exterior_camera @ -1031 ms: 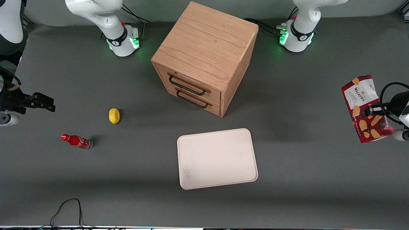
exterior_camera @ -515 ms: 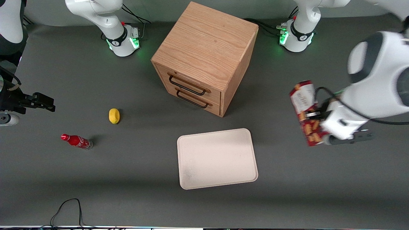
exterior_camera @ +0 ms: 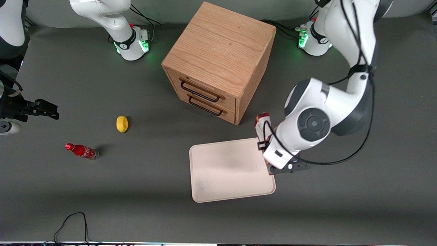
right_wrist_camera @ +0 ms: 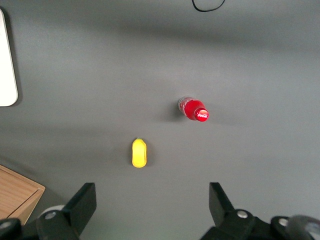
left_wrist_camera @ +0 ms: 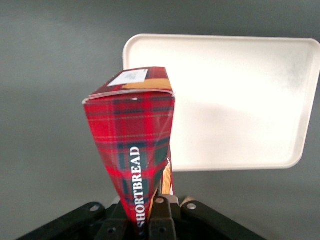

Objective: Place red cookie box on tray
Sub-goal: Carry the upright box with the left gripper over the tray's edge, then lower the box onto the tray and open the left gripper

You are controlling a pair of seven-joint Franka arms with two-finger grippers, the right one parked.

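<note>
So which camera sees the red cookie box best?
The left wrist view: the red cookie box is in plain sight there, shut in the gripper beside the tray. In the front view the arm hides most of the box; the right wrist view misses it.

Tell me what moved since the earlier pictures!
The claw, shut on the red cookie box, carried it from the working arm's end of the table to the edge of the tray. It is not let go yet. The tray, wooden cabinet, lemon and soda bottle stayed put.

The red cookie box (left_wrist_camera: 132, 145) reads "SHORTBREAD" in white along its side.
</note>
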